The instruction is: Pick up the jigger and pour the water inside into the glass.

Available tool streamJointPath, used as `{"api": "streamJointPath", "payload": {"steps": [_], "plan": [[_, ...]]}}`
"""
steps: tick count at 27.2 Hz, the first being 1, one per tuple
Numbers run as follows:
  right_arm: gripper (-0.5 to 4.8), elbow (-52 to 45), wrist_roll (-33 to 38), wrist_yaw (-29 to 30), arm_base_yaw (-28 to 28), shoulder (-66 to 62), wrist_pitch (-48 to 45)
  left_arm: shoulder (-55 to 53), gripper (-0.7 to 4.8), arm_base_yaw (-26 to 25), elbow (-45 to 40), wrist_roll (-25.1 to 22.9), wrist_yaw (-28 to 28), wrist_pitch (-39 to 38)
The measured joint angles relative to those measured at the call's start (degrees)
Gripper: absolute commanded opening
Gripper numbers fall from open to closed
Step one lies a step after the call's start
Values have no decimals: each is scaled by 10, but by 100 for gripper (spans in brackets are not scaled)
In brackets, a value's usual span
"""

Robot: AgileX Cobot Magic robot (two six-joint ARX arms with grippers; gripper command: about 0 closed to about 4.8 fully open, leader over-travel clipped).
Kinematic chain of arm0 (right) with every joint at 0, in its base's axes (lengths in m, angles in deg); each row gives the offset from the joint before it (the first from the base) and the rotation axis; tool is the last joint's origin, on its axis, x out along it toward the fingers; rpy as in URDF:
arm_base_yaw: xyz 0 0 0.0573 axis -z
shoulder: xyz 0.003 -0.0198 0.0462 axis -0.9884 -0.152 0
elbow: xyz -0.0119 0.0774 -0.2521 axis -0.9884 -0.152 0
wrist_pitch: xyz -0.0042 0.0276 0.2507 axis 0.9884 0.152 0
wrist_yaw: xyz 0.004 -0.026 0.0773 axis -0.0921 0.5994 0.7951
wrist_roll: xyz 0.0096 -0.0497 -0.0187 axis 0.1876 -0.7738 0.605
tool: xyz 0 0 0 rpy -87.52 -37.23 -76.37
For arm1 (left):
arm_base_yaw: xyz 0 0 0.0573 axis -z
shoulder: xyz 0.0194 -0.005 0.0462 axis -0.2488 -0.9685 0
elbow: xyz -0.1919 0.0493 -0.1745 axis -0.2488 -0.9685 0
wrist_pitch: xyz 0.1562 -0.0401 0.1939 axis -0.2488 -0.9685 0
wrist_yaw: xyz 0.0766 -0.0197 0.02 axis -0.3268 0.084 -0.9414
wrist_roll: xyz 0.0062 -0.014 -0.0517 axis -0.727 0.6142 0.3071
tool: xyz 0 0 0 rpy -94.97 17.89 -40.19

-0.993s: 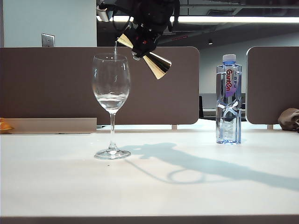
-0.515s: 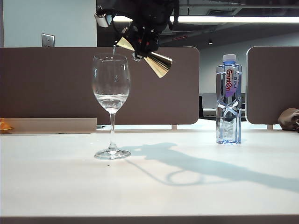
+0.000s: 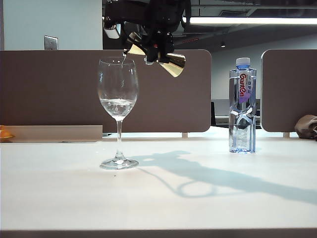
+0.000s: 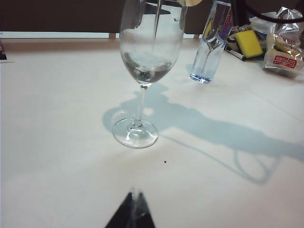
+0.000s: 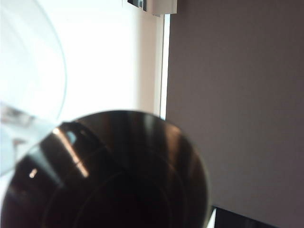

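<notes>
While the right hand (image 3: 153, 49) grips the tilted jigger (image 3: 166, 62) over the glass (image 3: 118, 89), the left hand is shut and empty.

Right claw (image 3: 154, 49) raised, clamped, tilted.

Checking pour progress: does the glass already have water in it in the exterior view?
Yes, water sits low in the bowl of the glass, under the tilted jigger.

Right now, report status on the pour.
Right gripper shut on the jigger, tipped over the glass. Water streaming in, bowl part filled. Left gripper held above the table, idle. Bottle stands clear.
</notes>
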Motion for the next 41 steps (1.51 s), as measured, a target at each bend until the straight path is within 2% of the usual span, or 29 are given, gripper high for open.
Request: {"api": "streamJointPath", "payload": {"steps": [4,13,41], "plan": [[85,0,-39,0,0,0,0,0,-5,0,0,0,0,0],[85,0,-68,-1,0,0,-28,0,-5,0,0,0,0,0],[85,0,-72,-16,0,0,-28,0,-5,0,0,0,0,0]]}}
